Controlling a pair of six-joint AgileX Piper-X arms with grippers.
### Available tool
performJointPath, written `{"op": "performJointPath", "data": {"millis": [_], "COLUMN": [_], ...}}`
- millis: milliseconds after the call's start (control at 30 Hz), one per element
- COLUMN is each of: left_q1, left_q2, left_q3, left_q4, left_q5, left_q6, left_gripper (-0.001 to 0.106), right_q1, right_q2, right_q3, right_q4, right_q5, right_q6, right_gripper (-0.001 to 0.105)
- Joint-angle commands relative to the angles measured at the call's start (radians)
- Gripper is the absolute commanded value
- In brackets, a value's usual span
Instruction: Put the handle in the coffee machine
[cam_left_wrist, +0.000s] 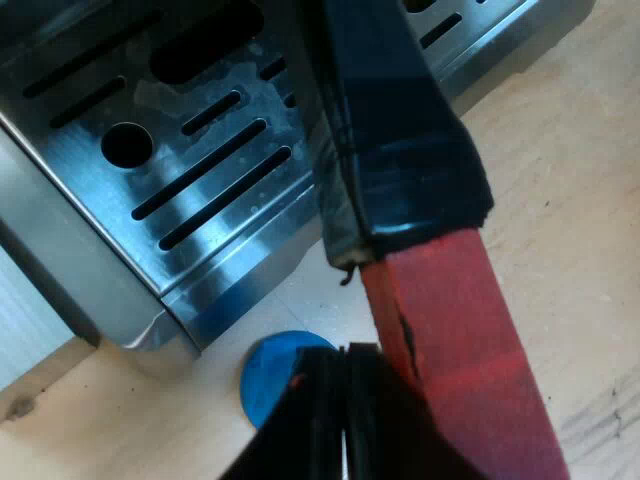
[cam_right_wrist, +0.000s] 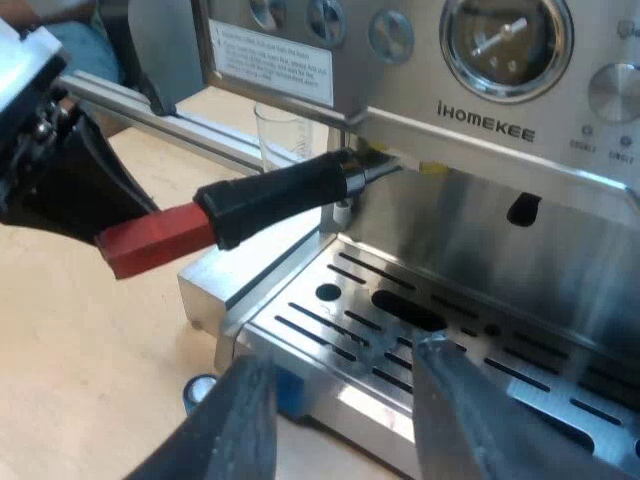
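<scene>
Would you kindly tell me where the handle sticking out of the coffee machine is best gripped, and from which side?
Grip the handle at its red end: that block has flat faces, while the dark part is rounded. It juts out from the machine front, so come from the free end, jaws closing on opposite flat faces.
</scene>
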Motion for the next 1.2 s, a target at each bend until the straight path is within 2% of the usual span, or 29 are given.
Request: {"op": "performJointPath", "data": {"millis": [33, 300, 333, 400, 600, 800, 933, 1200], "left_q1": [-0.023, -0.044, -0.088, -0.099, -0.101, -0.164, -0.183, -0.191], "left_q2": [-0.017, -0.017, -0.017, -0.017, -0.017, -0.017, -0.017, -0.017], "left_q3": [0.0, 0.0, 0.0, 0.0, -0.005, -0.041, -0.061, -0.061], "left_q4": [0.002, 0.0, 0.0, 0.0, 0.0, 0.0, -0.007, -0.014], "left_q5": [0.122, 0.125, 0.121, 0.121, 0.121, 0.125, 0.127, 0.202], "left_q6": [-0.002, -0.002, -0.002, -0.002, -0.012, -0.025, -0.039, -0.064], "left_gripper": [0.0, 0.0, 0.0, 0.0, 0.0, 0.0, 0.0, 0.0], "right_q1": [0.002, 0.002, 0.002, 0.002, 0.002, 0.002, 0.002, 0.002], "right_q2": [-0.008, -0.008, -0.008, -0.008, -0.008, -0.008, -0.008, -0.008], "right_q3": [-0.013, -0.013, -0.013, -0.013, -0.013, -0.013, -0.013, -0.013], "right_q4": [0.013, 0.029, 0.033, 0.037, 0.037, 0.037, 0.037, 0.037], "right_q5": [0.005, 0.005, 0.005, 0.005, 0.005, 0.009, 0.047, 0.058], "right_q6": [-0.009, -0.009, -0.009, -0.009, -0.009, -0.009, -0.009, -0.009], "right_gripper": [0.036, 0.036, 0.036, 0.036, 0.036, 0.036, 0.036, 0.036]}}
